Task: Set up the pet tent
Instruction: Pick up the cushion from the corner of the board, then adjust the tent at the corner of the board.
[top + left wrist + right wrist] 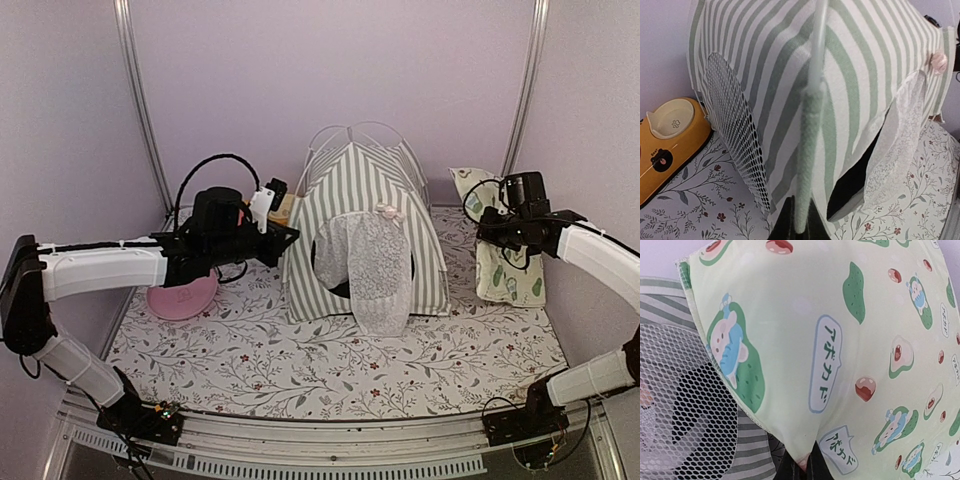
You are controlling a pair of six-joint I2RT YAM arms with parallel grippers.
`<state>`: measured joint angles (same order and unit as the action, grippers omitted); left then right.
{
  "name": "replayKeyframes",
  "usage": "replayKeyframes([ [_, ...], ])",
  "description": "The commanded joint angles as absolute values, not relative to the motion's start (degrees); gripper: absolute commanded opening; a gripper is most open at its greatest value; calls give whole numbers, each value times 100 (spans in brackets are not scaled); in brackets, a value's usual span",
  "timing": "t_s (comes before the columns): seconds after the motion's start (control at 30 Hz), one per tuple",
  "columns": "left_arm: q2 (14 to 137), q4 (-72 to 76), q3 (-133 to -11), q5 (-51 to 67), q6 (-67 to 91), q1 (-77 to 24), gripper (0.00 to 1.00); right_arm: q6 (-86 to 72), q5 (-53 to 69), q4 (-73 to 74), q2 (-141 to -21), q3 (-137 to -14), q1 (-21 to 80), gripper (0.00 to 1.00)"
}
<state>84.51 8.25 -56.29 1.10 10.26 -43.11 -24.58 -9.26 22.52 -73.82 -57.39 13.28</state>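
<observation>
The left hand [801, 227] is clenched on the tent's [365, 235] green corner; the right hand [802, 467] pinches the mat's [840, 340] edge. The tent stands upright mid-table [300, 370], the mat just to its right.

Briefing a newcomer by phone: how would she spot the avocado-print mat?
Start at the sage-green and white striped fabric tent in the middle. Just right of it stands the pale yellow fabric mat. Only it carries green cartoon avocados.
</observation>
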Motion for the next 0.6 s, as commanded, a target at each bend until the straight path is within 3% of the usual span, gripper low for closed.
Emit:
replayKeyframes([
  [0.0, 8543, 929, -5757, 105, 1154, -4366, 0, -2474, -1046, 2478, -7175, -5994, 1267, 0],
  [0.27, 8637, 990, -5859, 127, 1193, -4416, 0, -2329, -658, 2753, -6533, -6620, 1370, 0],
  [0.57, 8818, 970, -6171, 2, 1173, -4459, 4, -2028, -652, 2910, -5960, -7541, 2210, 0],
])
